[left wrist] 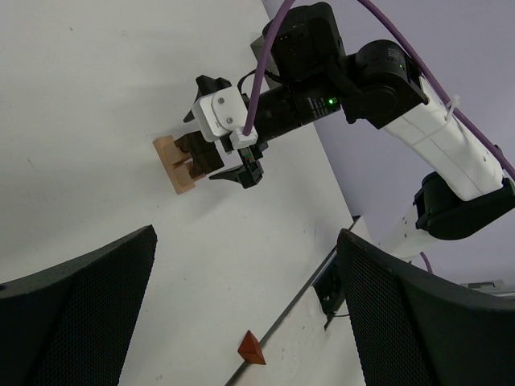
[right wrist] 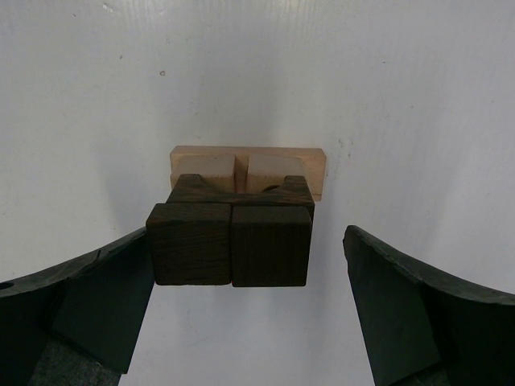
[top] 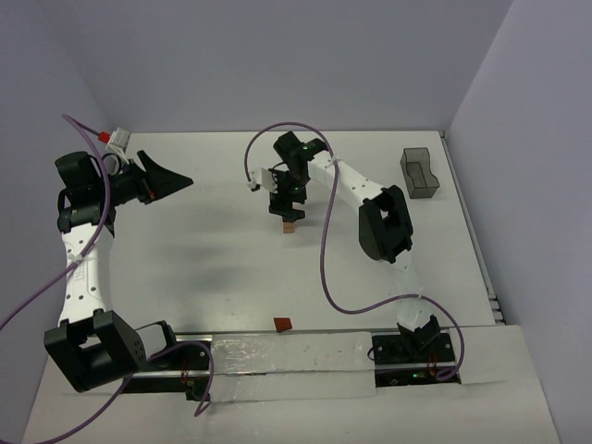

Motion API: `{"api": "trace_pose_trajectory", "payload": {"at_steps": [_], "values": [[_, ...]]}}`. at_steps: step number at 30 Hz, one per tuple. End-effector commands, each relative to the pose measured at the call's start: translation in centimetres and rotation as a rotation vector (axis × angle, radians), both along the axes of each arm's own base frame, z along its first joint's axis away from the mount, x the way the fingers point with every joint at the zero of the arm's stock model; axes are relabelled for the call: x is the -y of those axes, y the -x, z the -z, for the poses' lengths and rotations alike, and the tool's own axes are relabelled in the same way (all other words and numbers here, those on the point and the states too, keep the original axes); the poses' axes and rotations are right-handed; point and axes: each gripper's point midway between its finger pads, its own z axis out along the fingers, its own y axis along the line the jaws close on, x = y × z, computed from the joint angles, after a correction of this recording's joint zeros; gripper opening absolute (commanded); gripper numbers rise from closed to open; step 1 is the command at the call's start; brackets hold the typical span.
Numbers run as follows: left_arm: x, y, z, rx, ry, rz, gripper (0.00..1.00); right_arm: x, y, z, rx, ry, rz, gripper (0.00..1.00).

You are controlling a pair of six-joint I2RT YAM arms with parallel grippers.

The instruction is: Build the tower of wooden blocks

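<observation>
Both spread wide, empty: left fingers aloft, right fingers flanking wood block tower.

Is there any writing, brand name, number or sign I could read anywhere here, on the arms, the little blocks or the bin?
No readable text in any view.
wood block tower: bare wood, no marks.
grey bin: no label visible.
white plug on the right arm's wrist: plain, no lettering visible.
green light on the same wrist: a lit dot only, not a sign or number.
</observation>
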Motion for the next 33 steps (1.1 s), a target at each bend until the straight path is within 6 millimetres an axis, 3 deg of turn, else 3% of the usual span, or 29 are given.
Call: {"api": "trace_pose_trajectory", "payload": {"at_steps": [1,14,23,33], "values": [[0.0,0.3,-1.5,0.079,-0.013,0.012,0.99,0.7,0.1,-3.3,0.053,-0.012,-0.015,1.00],[-0.1,0.3,-1.5,0.078,-0.014,0.010,0.99,3.0,0.2,-3.0,0.051,0.048,-0.012,1.00],[-0.1,0.3,-1.4,0.075,-0.027,0.007,0.99,6.4,0.2,-3.5,0.057,0.098,0.022,1.00],[-0.4,0.2,-1.1,0.070,-0.053,-0.004,0.99,13.4,0.3,-5.9,0.087,0.105,0.161,1.00]]}}
